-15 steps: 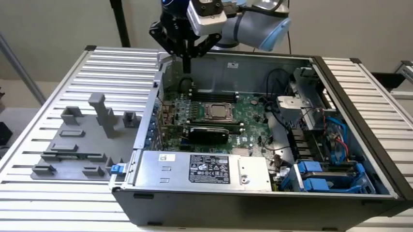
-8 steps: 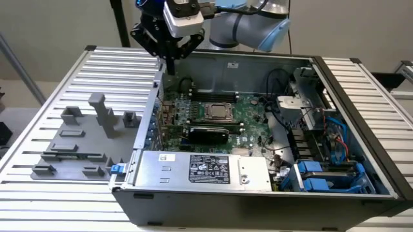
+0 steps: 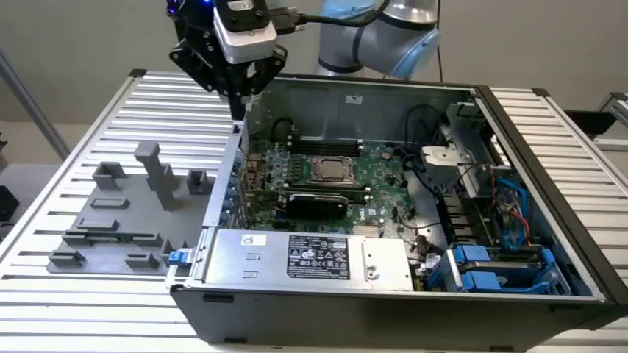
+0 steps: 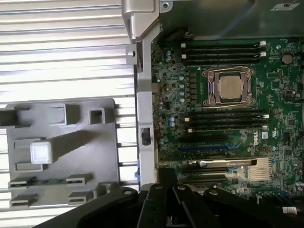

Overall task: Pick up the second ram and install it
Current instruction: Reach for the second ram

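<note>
My gripper [image 3: 237, 110] hangs above the far corner of the open computer case [image 3: 549, 169], on the exterior view's left, over the case's side wall. Its fingers look drawn together to a narrow tip, with nothing visible between them. In the wrist view the gripper [image 4: 165, 190] sits over the wall between the grey fixture [image 4: 61, 152] and the motherboard [image 4: 285, 137]. Long black memory slots [image 4: 223, 50] lie on one side of the square CPU socket [image 4: 228, 88], and more slots [image 4: 228, 121] on the other. The second ram is in the grey fixture.
The grey holder fixture [image 3: 118, 220] with upright posts stands on the slatted table [image 3: 59, 309] beside the case. Inside the case are a black-topped card [image 3: 314, 202], the silver power supply [image 3: 314, 257], cables and blue drive bays [image 3: 490, 272].
</note>
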Controlling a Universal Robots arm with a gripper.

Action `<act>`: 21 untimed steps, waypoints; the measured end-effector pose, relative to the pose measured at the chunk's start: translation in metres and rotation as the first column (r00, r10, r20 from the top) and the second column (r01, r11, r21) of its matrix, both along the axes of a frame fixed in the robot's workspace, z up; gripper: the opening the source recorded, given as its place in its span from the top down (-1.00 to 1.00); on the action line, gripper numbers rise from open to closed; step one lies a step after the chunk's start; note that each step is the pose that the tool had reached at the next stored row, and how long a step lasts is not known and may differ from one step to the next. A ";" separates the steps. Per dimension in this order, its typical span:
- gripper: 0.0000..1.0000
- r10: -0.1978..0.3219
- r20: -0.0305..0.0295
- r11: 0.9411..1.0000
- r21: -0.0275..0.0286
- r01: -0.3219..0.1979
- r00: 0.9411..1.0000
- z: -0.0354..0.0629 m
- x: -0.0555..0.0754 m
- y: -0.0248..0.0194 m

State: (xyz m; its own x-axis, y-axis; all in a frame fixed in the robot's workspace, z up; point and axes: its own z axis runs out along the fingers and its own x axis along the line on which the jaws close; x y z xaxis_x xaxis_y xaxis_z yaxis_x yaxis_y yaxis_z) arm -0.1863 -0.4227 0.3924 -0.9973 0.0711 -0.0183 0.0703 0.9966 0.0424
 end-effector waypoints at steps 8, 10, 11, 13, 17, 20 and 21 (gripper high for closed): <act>1.00 0.000 0.000 1.000 -0.008 0.000 1.000 -0.0002 -0.036 -0.0060; 1.00 0.000 0.000 1.000 -0.012 0.000 1.000 -0.0009 -0.045 -0.0062; 1.00 0.000 0.000 1.000 -0.014 0.000 1.000 -0.0014 -0.049 -0.0063; 1.00 0.000 0.000 1.000 -0.020 0.000 1.000 -0.0025 -0.058 -0.0063; 1.00 0.000 -0.001 1.000 -0.030 0.000 1.000 -0.0050 -0.077 -0.0064; 1.00 0.000 -0.002 0.999 -0.037 0.000 1.000 -0.0069 -0.090 -0.0065; 1.00 0.000 -0.002 0.999 -0.038 0.000 1.000 -0.0076 -0.095 -0.0065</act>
